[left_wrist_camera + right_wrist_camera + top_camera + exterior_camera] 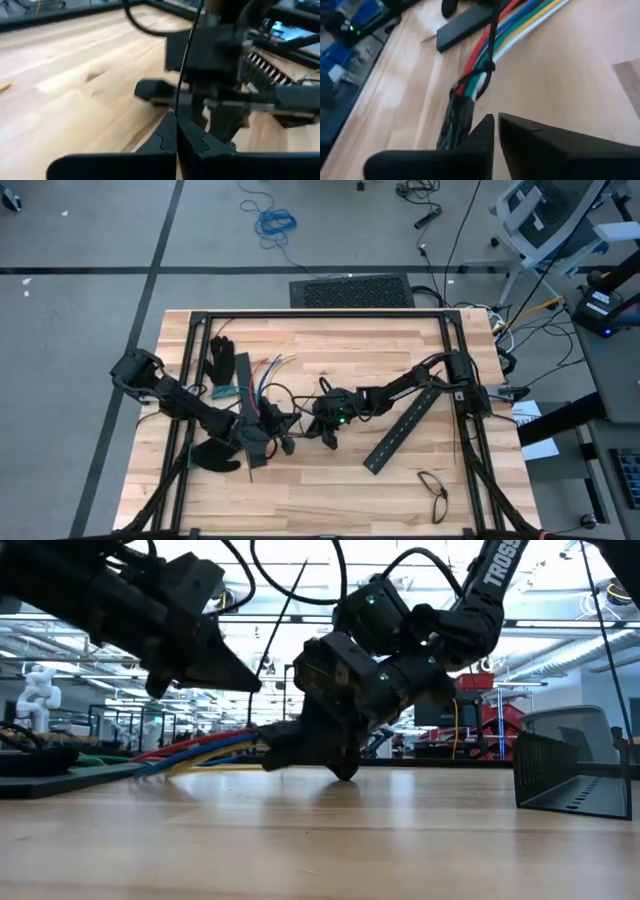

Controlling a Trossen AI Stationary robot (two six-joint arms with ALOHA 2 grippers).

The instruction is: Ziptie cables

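Observation:
The cables, red, blue, green, yellow and white, lie in a bundle on the wooden table, left of its middle. A thin black ziptie is looped around them. Below the loop the bundle ends in a dark braided sleeve. The ziptie's tail runs up out of my left gripper, which is shut on it above the table. My right gripper is low at the sleeved end, its fingers almost together with nothing seen between them. My left gripper pinches the ziptie's free tail between its two fingertips. The strip rises straight out of them, clear of the table, toward the other arm. My right gripper stands beside the sleeved end of the cables; I cannot tell whether it touches them.
A long black slotted bar lies slanted right of the grippers. One black glove lies at the far left and another at the near left. A thin dark loop lies near the front right corner. Black frame rails border the table.

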